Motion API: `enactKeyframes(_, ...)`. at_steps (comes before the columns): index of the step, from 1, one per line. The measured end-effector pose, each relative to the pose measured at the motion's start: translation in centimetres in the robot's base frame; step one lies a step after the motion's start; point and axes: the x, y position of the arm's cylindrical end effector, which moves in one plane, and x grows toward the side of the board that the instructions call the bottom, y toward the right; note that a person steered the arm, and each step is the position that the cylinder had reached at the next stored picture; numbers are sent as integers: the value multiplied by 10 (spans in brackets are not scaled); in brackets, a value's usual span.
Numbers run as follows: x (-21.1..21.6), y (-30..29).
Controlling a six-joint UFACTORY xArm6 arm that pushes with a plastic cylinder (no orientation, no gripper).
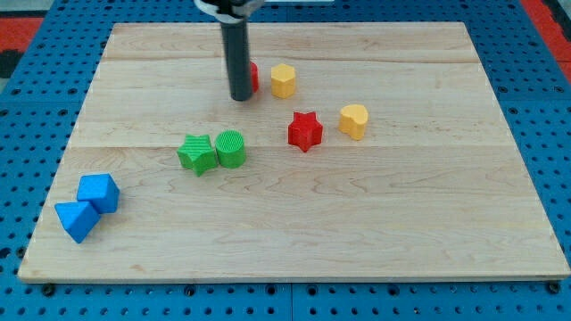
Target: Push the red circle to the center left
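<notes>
The red circle (253,78) is mostly hidden behind my dark rod; only a thin red sliver shows at the rod's right edge, near the view's top centre. My tip (241,97) rests on the board just left of and in front of the red circle, touching or nearly touching it. A yellow hexagon (283,80) sits just right of the red circle.
A red star (304,131) and a yellow heart (353,121) lie right of centre. A green star (196,153) and a green cylinder (230,148) sit side by side left of centre. Two blue blocks (98,193) (76,219) are at the bottom left. The wooden board (428,232) has blue pegboard around it.
</notes>
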Motion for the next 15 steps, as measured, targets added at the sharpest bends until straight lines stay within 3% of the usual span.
enactKeyframes(1, 0, -44)
enactKeyframes(3, -4, -49)
enactKeyframes(4, -69, -48)
enactKeyframes(5, -127, 9)
enactKeyframes(6, -135, 77)
enactKeyframes(7, -131, 116)
enactKeyframes(9, -28, 55)
enactKeyframes(10, -27, 8)
enactKeyframes(15, -53, -34)
